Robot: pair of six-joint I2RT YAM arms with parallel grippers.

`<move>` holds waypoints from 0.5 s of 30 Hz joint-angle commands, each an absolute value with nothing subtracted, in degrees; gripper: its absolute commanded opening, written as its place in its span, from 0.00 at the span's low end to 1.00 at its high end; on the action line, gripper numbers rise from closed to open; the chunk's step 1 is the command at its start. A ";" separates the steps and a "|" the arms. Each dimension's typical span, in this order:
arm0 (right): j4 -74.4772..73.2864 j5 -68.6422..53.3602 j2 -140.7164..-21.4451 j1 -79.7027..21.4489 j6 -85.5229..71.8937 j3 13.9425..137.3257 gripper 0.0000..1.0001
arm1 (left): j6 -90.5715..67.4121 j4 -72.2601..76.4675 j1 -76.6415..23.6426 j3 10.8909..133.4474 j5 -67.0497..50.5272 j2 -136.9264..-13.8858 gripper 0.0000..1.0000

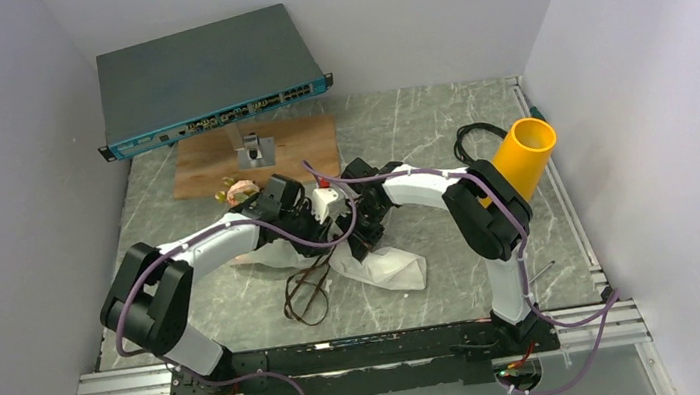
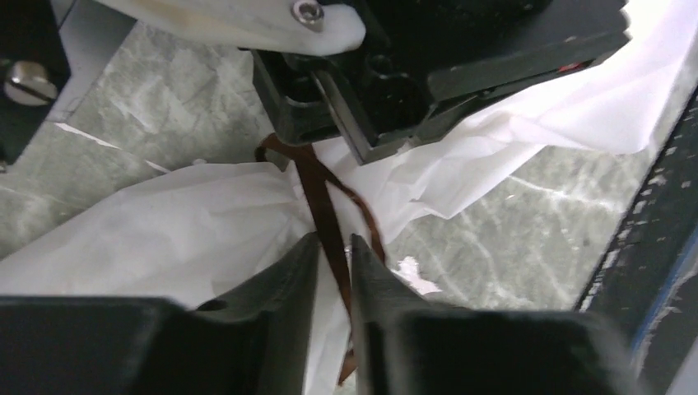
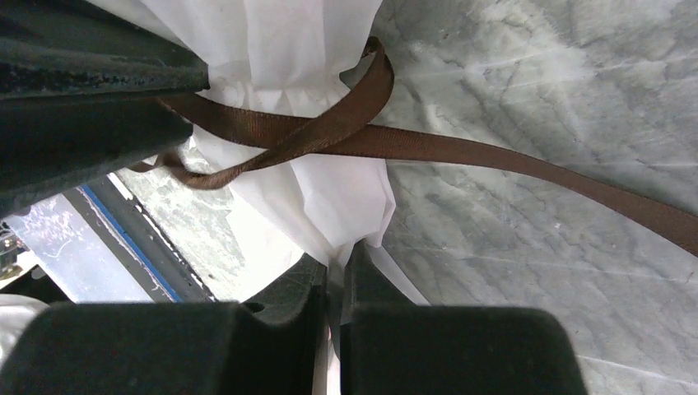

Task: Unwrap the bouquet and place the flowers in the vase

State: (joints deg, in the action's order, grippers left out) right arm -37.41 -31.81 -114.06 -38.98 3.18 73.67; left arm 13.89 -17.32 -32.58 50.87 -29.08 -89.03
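The bouquet lies mid-table. Its white paper [image 1: 387,268] trails toward me, with a loose brown ribbon [image 1: 305,294] beside it. A pink and peach flower [image 1: 242,191] peeks out beyond my left wrist. My left gripper [image 2: 334,240] stands narrowly open, and the ribbon [image 2: 317,177] runs through the gap over the paper [image 2: 189,222]. My right gripper [image 3: 336,259] is shut on a fold of the paper [image 3: 329,197], just below the crossed ribbon [image 3: 461,148]. Both grippers meet over the bundle [image 1: 345,228]. The yellow-orange vase [image 1: 526,158] stands at the right, behind my right elbow.
A grey network switch [image 1: 206,79] leans on the back wall above a wooden board [image 1: 300,148] that carries a small metal stand [image 1: 254,149]. A black cable [image 1: 470,137] loops near the vase. White walls close in on both sides.
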 commanded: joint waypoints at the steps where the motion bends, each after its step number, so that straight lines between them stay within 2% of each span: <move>1: -36.43 -21.97 -118.89 -38.76 3.80 71.48 0.00 | 14.45 -16.55 -32.69 50.45 -23.82 -89.11 0.16; 3: -36.30 -21.95 -119.00 -38.75 3.78 71.33 0.00 | 14.94 -17.27 -32.70 50.18 -23.44 -87.06 0.02; 4: -36.26 -21.89 -119.08 -38.74 3.78 71.29 0.00 | 15.06 -17.63 -32.65 50.00 -23.34 -85.69 0.00; 15: -36.34 -21.88 -119.49 -38.76 3.26 72.00 0.00 | 22.80 -31.19 -28.48 53.50 -40.14 -62.79 0.00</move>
State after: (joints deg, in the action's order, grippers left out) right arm -37.56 -31.92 -114.24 -38.92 2.92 73.87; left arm 17.52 -24.67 -28.93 49.87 -30.83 -69.28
